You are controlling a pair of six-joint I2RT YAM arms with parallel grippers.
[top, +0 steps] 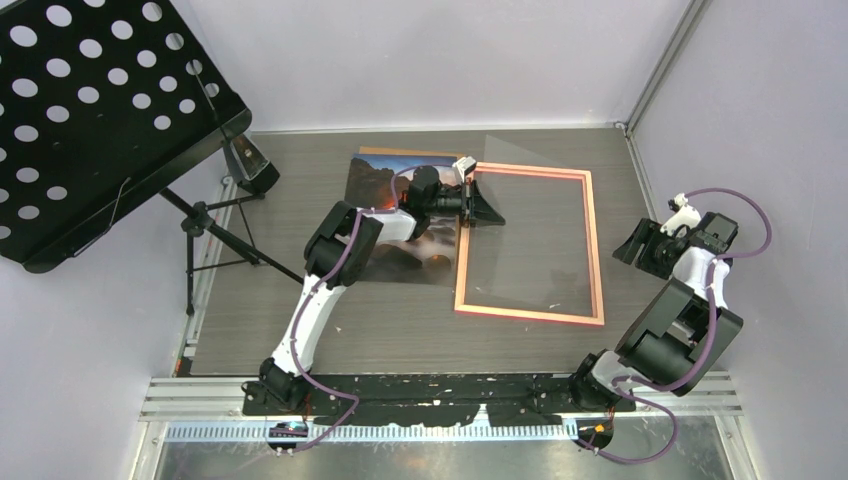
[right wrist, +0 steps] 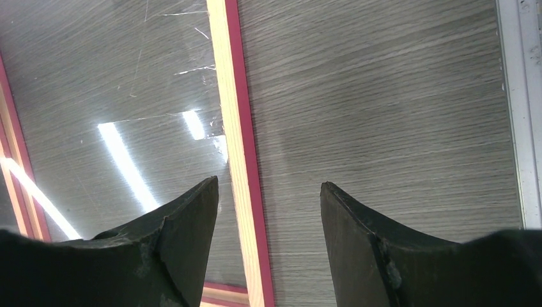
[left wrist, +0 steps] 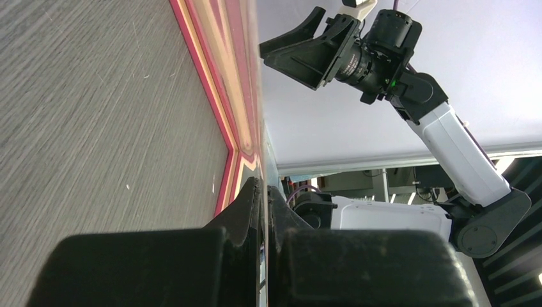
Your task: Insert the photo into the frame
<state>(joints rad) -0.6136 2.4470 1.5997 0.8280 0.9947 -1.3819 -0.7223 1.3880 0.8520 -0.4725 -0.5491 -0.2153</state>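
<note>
A grey wood-grain counter (top: 400, 330) is carrying the frame (top: 596, 250), which is lying flat right of centre. The photo (top: 385, 178) is lying face up just left of it, partly under the left arm. The left tool (top: 490, 205) is pinching the edge of a clear pane (top: 525, 215) tilted over the frame. The right tool (right wrist: 269, 187) is hovering with its fingers spread above the frame's right rail.

Pale lilac walls (top: 420, 60), grey woodgrain tbl (top: 400, 330), blk perforated music stand (top: 140, 185) far left
</note>
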